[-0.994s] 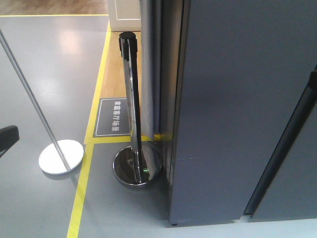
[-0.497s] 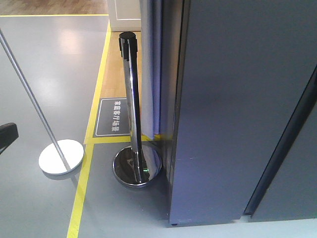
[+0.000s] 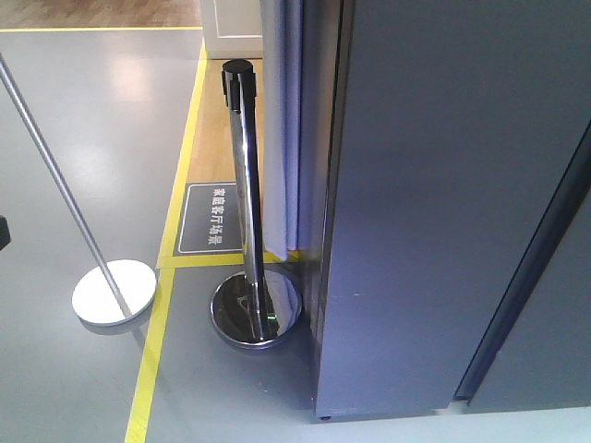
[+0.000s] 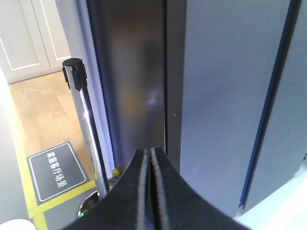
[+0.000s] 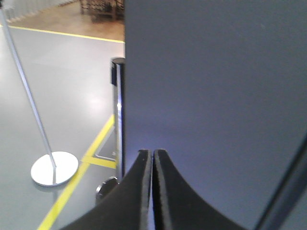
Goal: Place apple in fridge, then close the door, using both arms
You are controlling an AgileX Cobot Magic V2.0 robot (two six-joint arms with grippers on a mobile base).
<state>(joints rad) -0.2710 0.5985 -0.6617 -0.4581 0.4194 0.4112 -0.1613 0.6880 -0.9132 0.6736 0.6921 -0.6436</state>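
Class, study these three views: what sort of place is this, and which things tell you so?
Probably a staged demo or showroom area, not a home kitchen. The chrome queue-barrier post with a black cap, yellow floor tape marking off a zone, and a dark grey floor sign with white lettering beside the tall dark grey fridge suggest it.

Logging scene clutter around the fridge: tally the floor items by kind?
Chrome barrier post with black top: 1
Thin silver pole on a white round base: 1
Dark floor sign with white lettering: 1
Total: 3
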